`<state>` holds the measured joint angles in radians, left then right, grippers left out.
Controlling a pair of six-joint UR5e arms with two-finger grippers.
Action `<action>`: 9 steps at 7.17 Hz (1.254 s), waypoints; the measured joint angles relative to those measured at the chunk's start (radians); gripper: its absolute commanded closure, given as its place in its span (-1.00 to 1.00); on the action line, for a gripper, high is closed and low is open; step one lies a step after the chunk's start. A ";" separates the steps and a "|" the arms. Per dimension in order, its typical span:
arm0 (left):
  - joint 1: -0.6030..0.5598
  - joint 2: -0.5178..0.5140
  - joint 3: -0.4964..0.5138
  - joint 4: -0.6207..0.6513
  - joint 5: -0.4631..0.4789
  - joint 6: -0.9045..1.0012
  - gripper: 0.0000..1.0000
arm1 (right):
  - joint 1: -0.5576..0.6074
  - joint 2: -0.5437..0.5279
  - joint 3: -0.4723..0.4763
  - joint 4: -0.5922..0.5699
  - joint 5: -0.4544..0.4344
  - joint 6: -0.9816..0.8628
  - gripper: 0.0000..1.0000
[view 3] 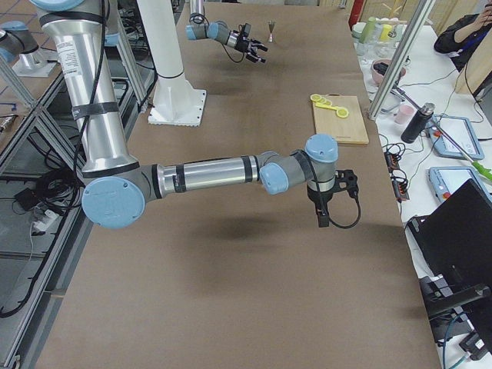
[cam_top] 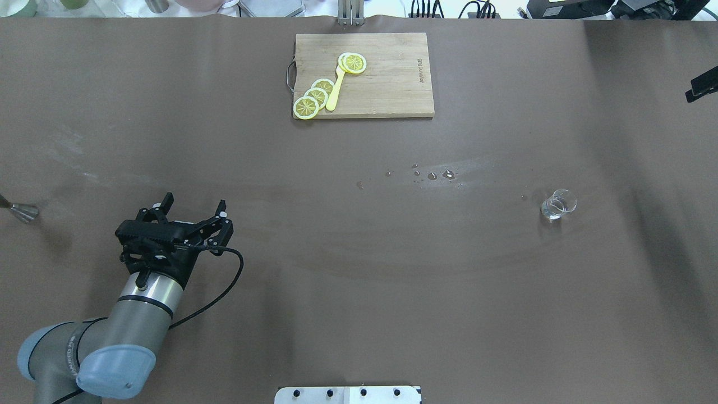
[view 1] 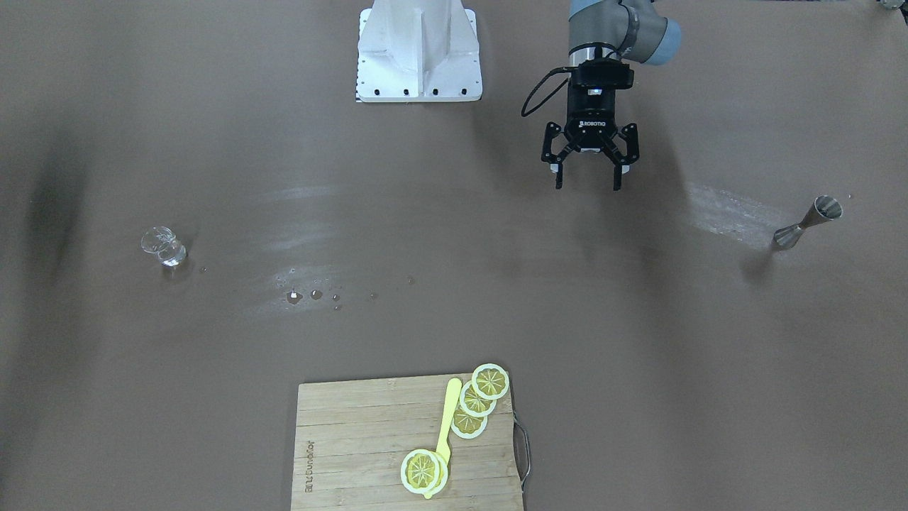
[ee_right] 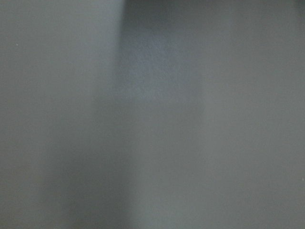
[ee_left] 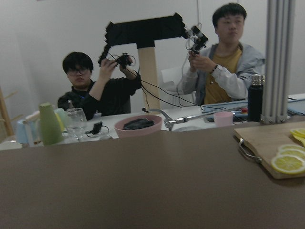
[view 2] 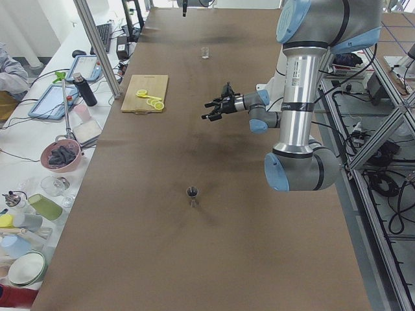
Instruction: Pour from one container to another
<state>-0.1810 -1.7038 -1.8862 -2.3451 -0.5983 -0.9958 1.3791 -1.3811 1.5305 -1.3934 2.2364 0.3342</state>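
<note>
The clear glass cup (view 1: 164, 247) (cam_top: 557, 204) stands upright on the brown table, on the robot's right side, with nothing near it. The grey hourglass jigger (view 1: 809, 221) (cam_top: 19, 211) stands upright at the table's far left end. My left gripper (view 1: 586, 170) (cam_top: 193, 205) hovers open and empty over the table, well to the right of the jigger in the overhead view. My right gripper (view 3: 323, 215) hangs fingers-down over the cup's end of the table. I cannot tell whether it is open or shut. The right wrist view is a grey blur.
A wooden cutting board (view 1: 355, 454) (cam_top: 392, 84) with lemon slices (cam_top: 314, 98) and a yellow knife lies at the far edge, middle. Water drops (view 1: 312, 294) (cam_top: 432, 175) dot the table between board and cup. Two people sit beyond the far edge in the left wrist view.
</note>
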 measured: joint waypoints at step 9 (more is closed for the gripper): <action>-0.763 -0.123 0.149 0.247 -1.267 0.136 -0.97 | 0.121 -0.163 0.022 -0.180 0.147 0.000 -1.00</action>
<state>-0.9438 -1.8264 -1.7373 -2.0983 -1.8655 -0.8596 1.5005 -1.5439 1.5526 -1.5729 2.3836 0.3344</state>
